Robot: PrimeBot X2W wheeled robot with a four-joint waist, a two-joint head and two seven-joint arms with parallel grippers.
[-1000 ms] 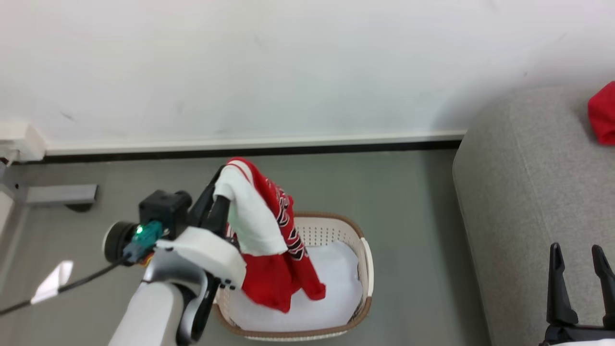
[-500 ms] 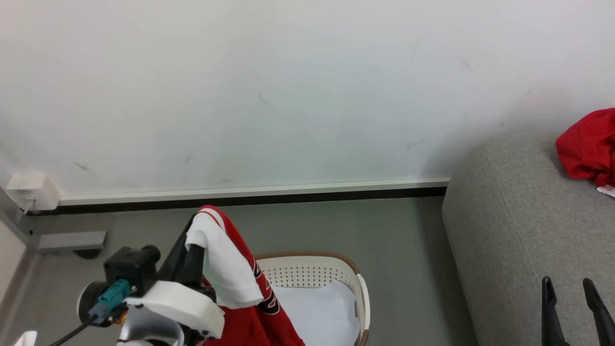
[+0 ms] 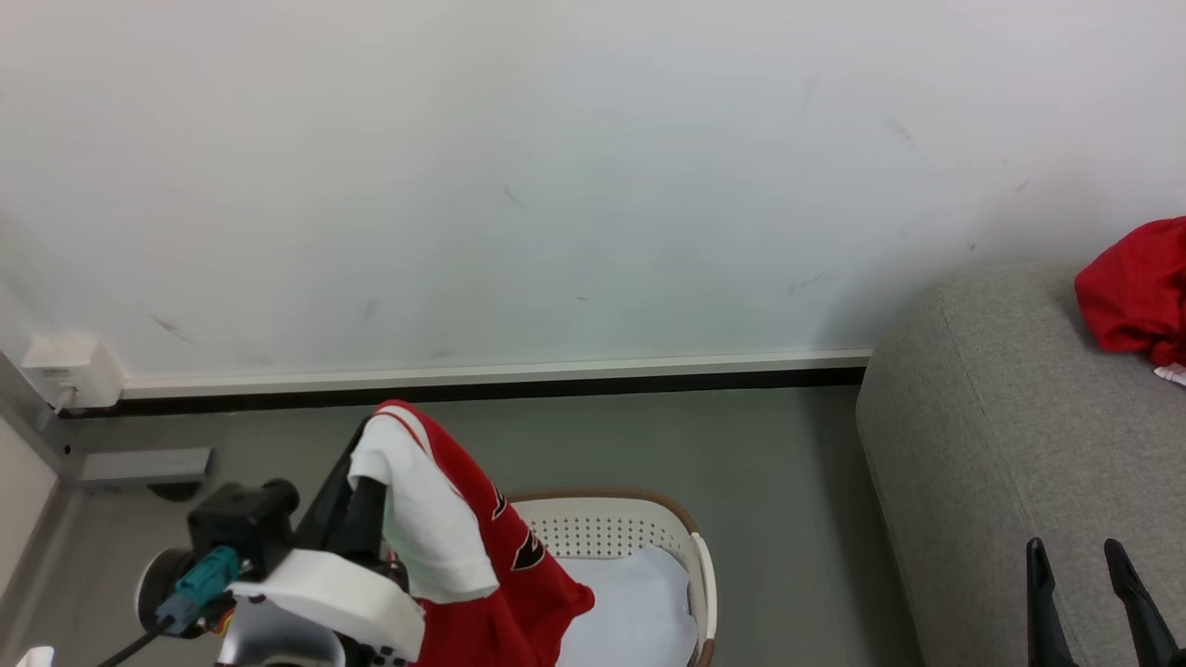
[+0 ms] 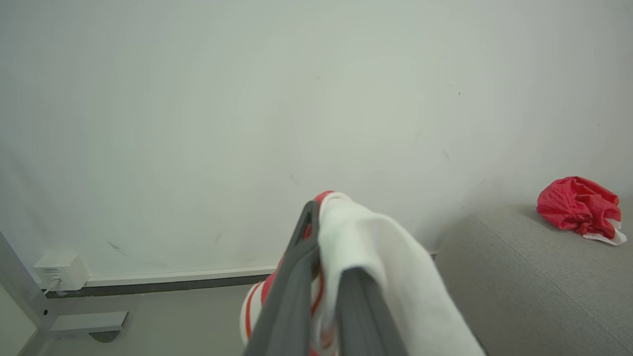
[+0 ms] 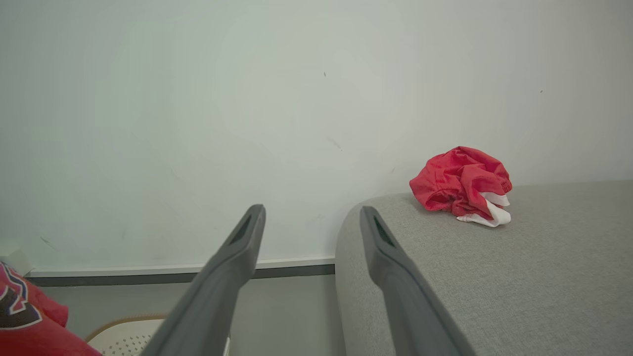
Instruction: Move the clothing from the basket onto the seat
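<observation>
Aloft, left fingers (image 4: 292,296) pinch red garment (image 3: 519,602) (over basket (image 3: 649,533)).

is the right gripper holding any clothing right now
No, the right gripper stands open and empty, with the pale wall showing through the gap.

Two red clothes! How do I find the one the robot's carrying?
Find the cream laundry basket on the floor by the wall. Over its left side the left gripper holds a red garment. Unlike the crumpled red heap on the grey sofa, it hangs loose, showing a white panel and dark lettering.
</observation>
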